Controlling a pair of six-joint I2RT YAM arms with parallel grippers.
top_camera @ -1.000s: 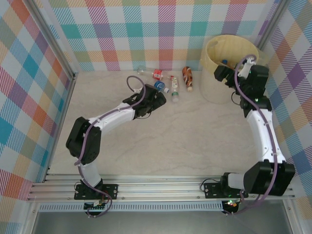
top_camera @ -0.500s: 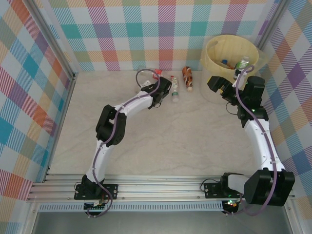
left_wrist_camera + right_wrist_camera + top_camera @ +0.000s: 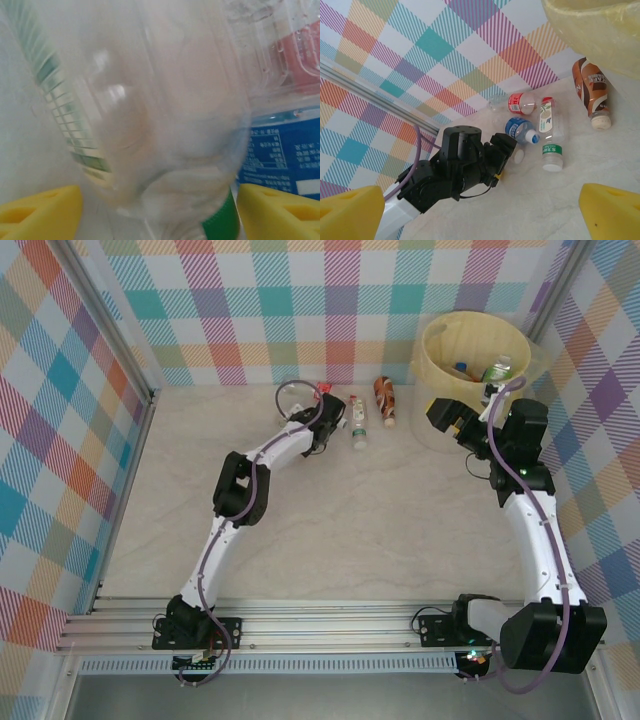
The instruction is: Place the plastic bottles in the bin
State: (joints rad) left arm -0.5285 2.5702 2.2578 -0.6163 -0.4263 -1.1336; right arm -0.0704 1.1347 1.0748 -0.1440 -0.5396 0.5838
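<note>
Several plastic bottles lie by the back wall: a red-labelled one (image 3: 322,392), a clear green-labelled one (image 3: 358,423) and an amber one (image 3: 385,400). My left gripper (image 3: 332,420) reaches among them. In the left wrist view a clear bottle (image 3: 165,125) with a green band stands between my yellow fingertips (image 3: 40,212), and a gap shows on the left side. My left gripper (image 3: 160,212) is open around it. A blue-labelled bottle (image 3: 280,155) lies just to the right. The bin (image 3: 440,335) holds bottles (image 3: 497,370). My right gripper (image 3: 448,418) hangs open and empty in front of the bin.
Checked walls close the table at the back and sides, with a metal rail (image 3: 130,470) along the left. The right wrist view has the left arm's black wrist (image 3: 460,165) low over the table beside the blue-labelled bottle (image 3: 520,129), and the bin's bag (image 3: 600,30) at top right.
My left arm has stretched further back into the bottle group and its jaws have narrowed around the clear bottle. My right gripper has drawn back from the bin's rim, and bottles still lie in the bin.
</note>
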